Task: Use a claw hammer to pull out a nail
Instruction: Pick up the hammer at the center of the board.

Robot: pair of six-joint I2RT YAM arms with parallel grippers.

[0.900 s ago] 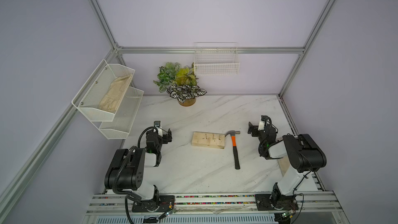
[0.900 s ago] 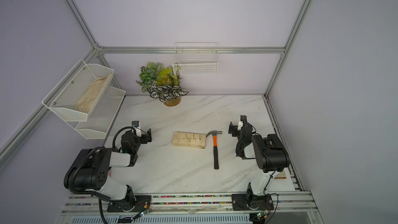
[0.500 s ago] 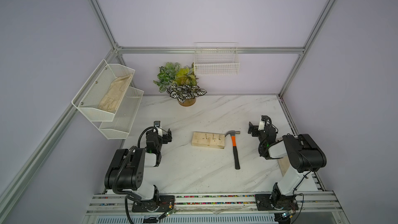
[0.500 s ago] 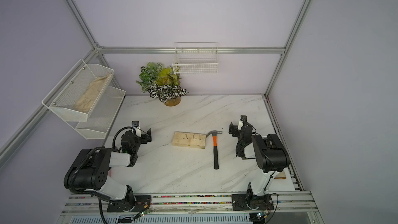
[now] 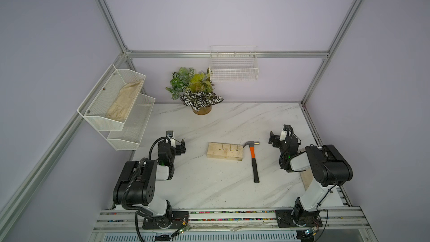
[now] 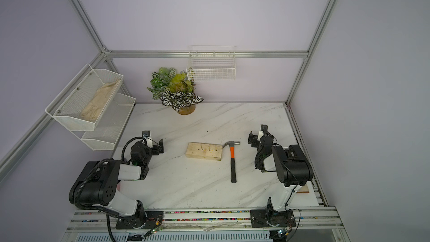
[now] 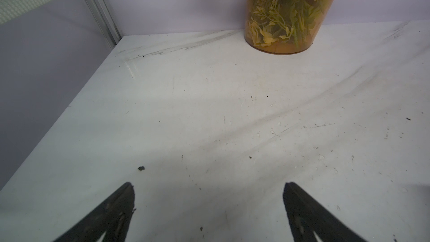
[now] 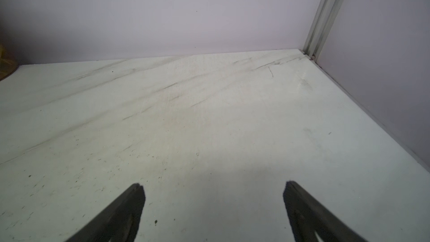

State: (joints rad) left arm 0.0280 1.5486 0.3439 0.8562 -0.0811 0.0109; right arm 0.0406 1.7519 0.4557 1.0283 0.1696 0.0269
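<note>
Your right fingers (image 5: pixel 272 137) are the nearer pair. The claw hammer (image 5: pixel 253 159) lies flat on the table (image 5: pixel 209 182) just to their inner side, toward the middle, with nothing between. In both top views its long axis runs from the steel head, level with those fingers and right beside the end of the wooden block (image 5: pixel 224 151), back along the orange-then-black handle toward that arm's own base. So the handle sits inward of and behind the fingertips, roughly parallel to the way they point. I judge you must draw back and swing in to straddle it. Both pairs stand wide and hold nothing, and each wrist view shows only bare table between them. Your left fingers (image 5: pixel 180 144) sit well apart from the hammer, beyond the block. 3 nails (image 5: pixel 230 147) seem to stand in the block, though they are too small to be sure.
</note>
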